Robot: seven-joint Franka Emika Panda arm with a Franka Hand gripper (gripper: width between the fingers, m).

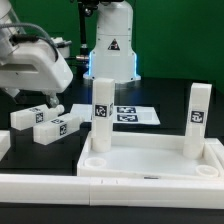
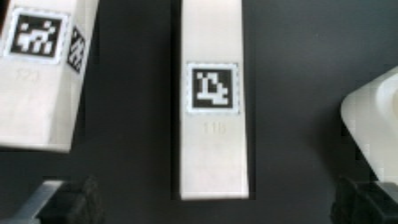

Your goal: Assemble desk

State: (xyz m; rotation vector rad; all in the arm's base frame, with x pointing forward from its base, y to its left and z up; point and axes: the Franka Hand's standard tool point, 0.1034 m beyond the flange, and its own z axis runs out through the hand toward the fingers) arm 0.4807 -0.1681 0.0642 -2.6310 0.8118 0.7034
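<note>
The gripper (image 1: 50, 103) hangs low over the black table (image 1: 165, 132), fingers spread wide w/ nothing in them. One leg (image 2: 214, 100) lies flat right btwn the fingertips (image 2: 54, 203). Its long side runs across the line from finger to finger, so they'd squeeze its thin sides. They look nearer one end than the middle. A second leg (image 2: 39, 70) lies just beside it, so there's little room on that side, I think. The panel (image 1: 60, 183) sits off to the exterior view's right of the gripper, w/ two upright legs (image 1: 103, 120) standing in it.
</note>
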